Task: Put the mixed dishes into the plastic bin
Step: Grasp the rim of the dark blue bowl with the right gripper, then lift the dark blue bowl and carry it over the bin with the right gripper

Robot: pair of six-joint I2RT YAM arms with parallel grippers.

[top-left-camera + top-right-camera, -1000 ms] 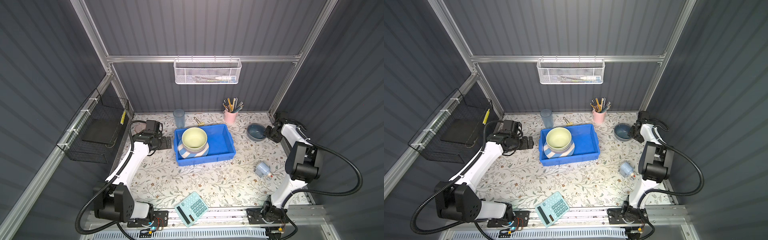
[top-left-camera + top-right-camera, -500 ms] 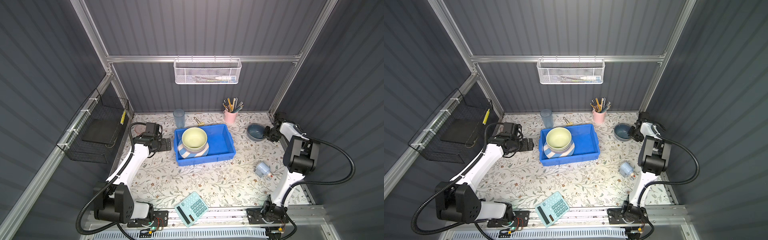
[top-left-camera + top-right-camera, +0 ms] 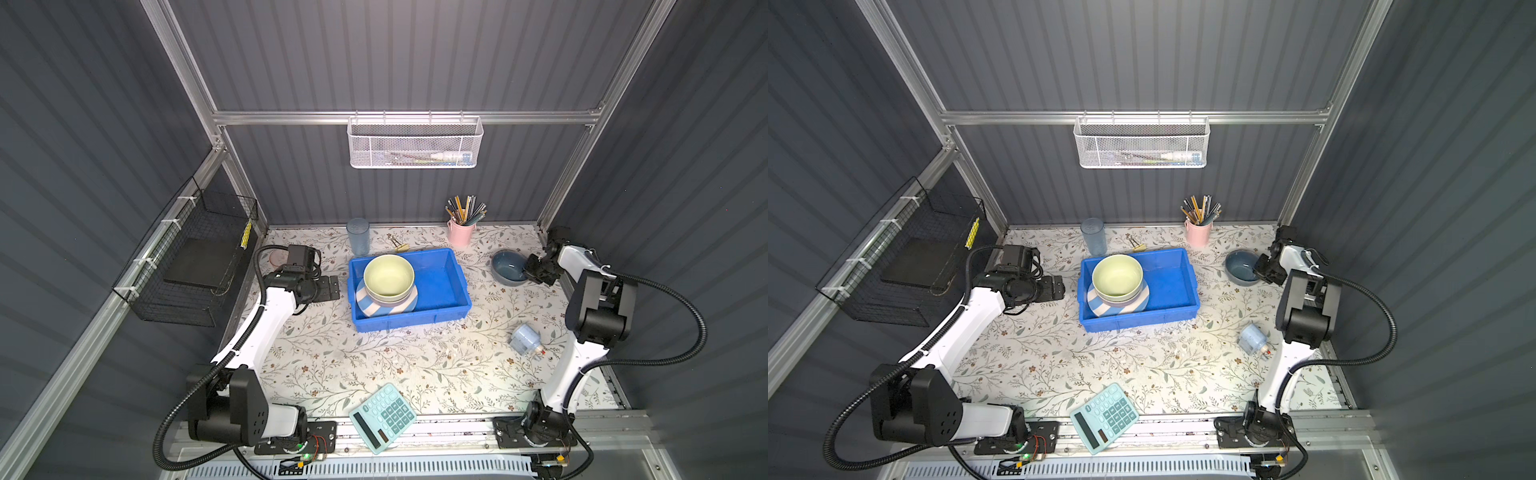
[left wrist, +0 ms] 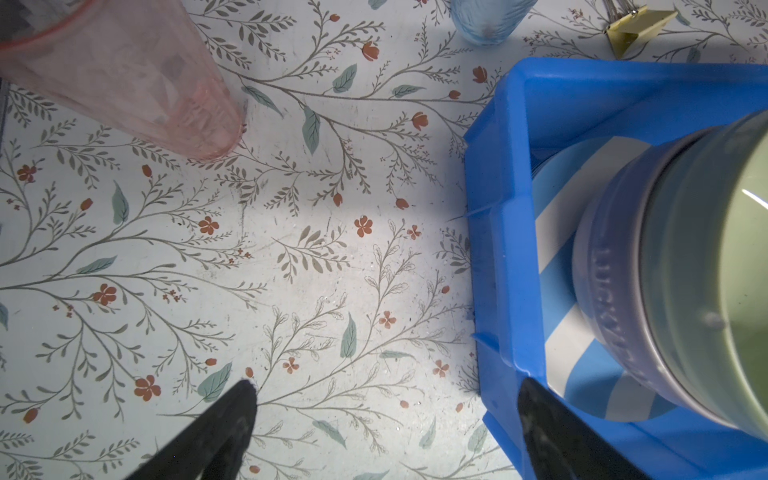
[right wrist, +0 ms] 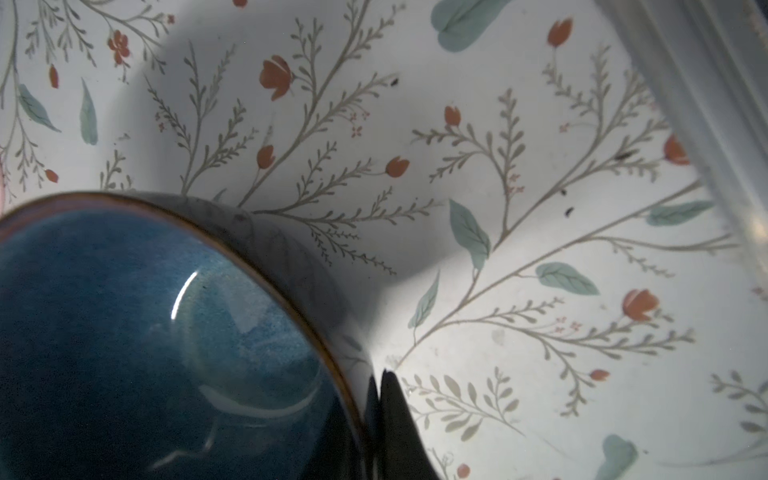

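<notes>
Right at the fingertips of the right hand (image 5: pixel 379 386): dark-blue bowl (image 5: pixel 145 332), upright on the floral counter (image 5: pixel 498 208). Glossy teal-blue inside with a curved highlight, thin brown rim, grey mirror-like outer wall reflecting the leaf print. Hand clenched, one dark finger inside the bowl and one outside, closed on the rim between them. Well apart from this hand, across the counter: bright-blue plastic bin (image 3: pixel 440 286), shallow, rectangular, rolled rim. Just beside the left hand (image 4: pixel 386 384), though, with one finger (image 4: pixel 552 432) over the bin's near wall and the other over bare counter. Left hand released, fingers spread wide. Stacked at the bin's end nearest the left hand: blue-white striped plate (image 4: pixel 561 249), on it a lilac bowl (image 4: pixel 611 311) with raised lettering round its side, nested in that a pale-green bowl (image 4: pixel 706 249). Near the left hand on the side away from the bin: translucent pink tumbler (image 4: pixel 124 70), upright. Farther from the left hand, by the bin's back corner: translucent blue tumbler (image 3: pixel 358 237), upright. On the robot's side of the right hand, by its arm: a pale-blue bottle (image 3: pixel 524 338), lying on its side.
</notes>
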